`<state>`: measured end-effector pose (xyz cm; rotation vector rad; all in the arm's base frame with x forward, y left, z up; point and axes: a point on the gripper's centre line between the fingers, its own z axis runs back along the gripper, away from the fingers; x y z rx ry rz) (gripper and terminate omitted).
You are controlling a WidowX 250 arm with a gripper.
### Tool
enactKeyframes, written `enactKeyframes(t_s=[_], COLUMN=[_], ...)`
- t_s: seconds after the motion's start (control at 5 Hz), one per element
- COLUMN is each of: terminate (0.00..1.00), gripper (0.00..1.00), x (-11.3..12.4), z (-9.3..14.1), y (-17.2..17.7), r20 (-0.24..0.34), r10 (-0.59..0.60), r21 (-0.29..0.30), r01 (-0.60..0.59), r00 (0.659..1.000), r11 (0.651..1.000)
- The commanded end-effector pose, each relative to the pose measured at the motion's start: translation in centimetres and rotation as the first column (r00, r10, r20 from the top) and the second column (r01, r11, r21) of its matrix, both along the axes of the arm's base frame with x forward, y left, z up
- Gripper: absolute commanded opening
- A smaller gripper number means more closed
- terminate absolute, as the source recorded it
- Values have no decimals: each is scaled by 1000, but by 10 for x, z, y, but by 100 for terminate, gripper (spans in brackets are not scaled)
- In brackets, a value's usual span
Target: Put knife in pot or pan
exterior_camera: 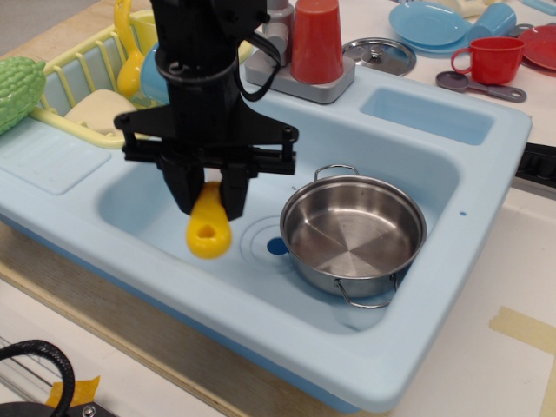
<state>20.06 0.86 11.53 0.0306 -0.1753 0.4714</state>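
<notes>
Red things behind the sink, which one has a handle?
The red mug at the far right, beside the blue plate. The taller red cup by the faucet has plain sides, no handle.

A toy kitchen set up on a table: a pale blue plastic sink (417, 287), yellow dish rack (82, 65), and plastic cups (489, 59) and plates (430, 24).

No legible text, labels, brands, numbers or signs anywhere in view: none on the utensils, the dishes, the sink or the desk.
</notes>
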Motion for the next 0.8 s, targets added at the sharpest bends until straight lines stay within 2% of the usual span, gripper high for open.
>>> enactKeyframes(t_s=[0.0, 0.2, 0.4, 0.6], terminate=[0, 0, 0, 0], gripper=[0, 0, 0, 0], x=[8, 15, 19, 34], z=[12, 15, 23, 21], y=[-24, -33, -42, -45], r20=[145, 221, 273, 310], r10=[28, 16, -27, -70], r21=[-54, -65, -37, -39], r01=[-20, -2, 38, 86], r00=[989, 975, 962, 948], r11=[998, 998, 999, 996])
